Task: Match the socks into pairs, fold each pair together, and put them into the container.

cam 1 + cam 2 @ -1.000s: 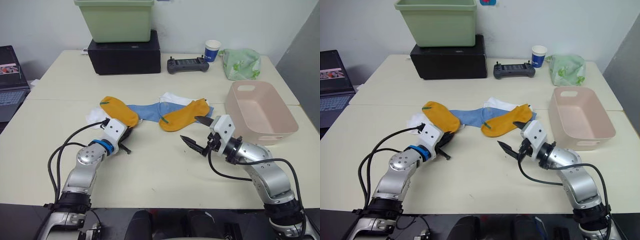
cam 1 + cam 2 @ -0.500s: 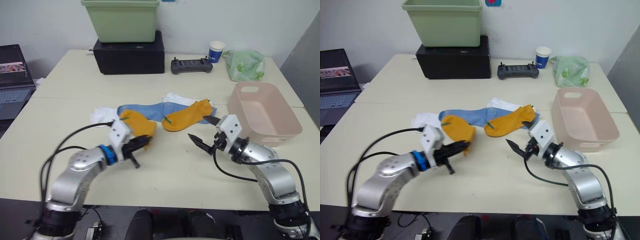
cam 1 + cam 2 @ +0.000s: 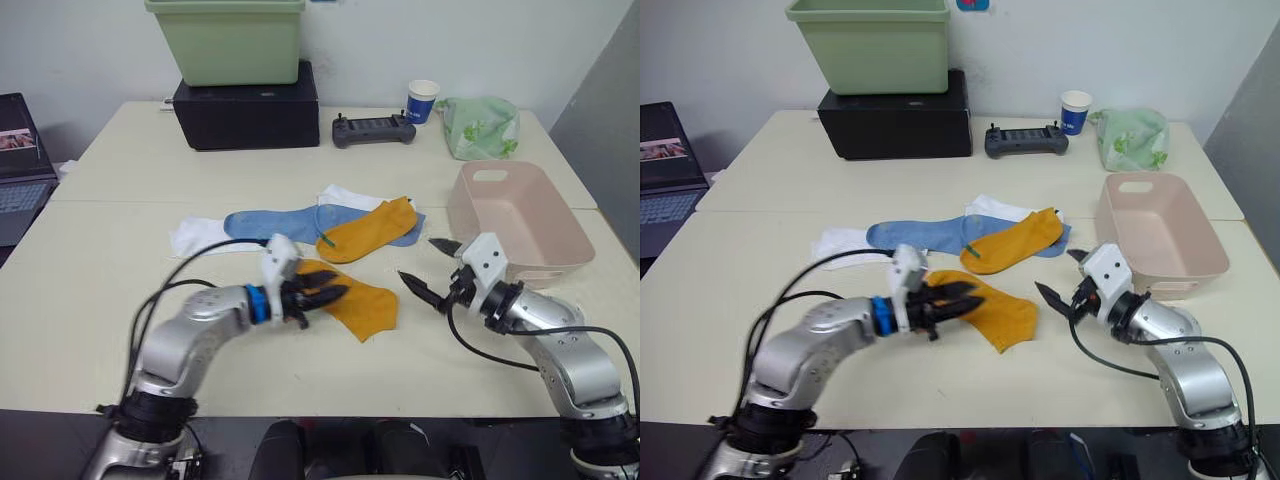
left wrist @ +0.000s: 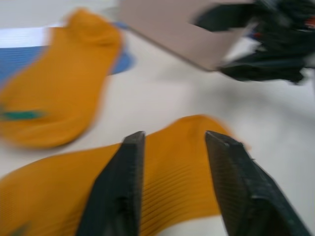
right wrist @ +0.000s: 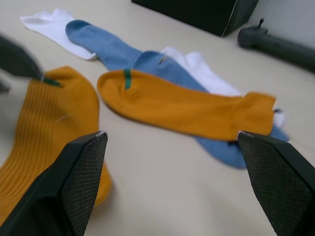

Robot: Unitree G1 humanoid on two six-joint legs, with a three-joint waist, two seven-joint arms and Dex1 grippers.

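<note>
- Change vs. 1.0 s ago: one mustard sock (image 3: pixel 352 303) has been carried from the 9 o'clock end of the sock row to table centre, just at 6 o'clock of the other mustard sock (image 3: pixel 368 229). It now lies flat, with its green-marked toe at the left gripper (image 3: pixel 318 296).
- Left gripper: reached in toward the centre; fingers set narrowly apart over the toe end of the moved sock. The sock is not pinched.
- With that sock gone, a white sock (image 3: pixel 200 235) at the 9 o'clock end is uncovered, and more of a light blue sock (image 3: pixel 268 222) shows beside it.
- Right gripper (image 3: pixel 433 267): shifted toward 3 o'clock and now sits just beside the container's near corner. Fingers spread wide, holding nothing.
- Container (image 3: pixel 575 250): pale pink tub at 3 o'clock on the table, no socks inside.
- View differences: the left wrist view shows ribbed mustard fabric between its two fingers (image 4: pixel 118 189), plus the other gripper in front of the tub wall. The right wrist view shows the overlap order: the far mustard sock lies on top of blue, with white underneath. The head views show the whole table layout.
- Count: 2 mustard, 2 white (second (image 3: pixel 345 193) at 12 o'clock of the pile), and blue fabric in the middle; two blue pieces overlap in the right wrist view (image 5: pixel 147 61).
- Background: green bin (image 3: pixel 228 40) on black box (image 3: pixel 246 102), controller (image 3: pixel 374 129), paper cup (image 3: pixel 423 100), leaf-print cloth (image 3: pixel 482 126).
</note>
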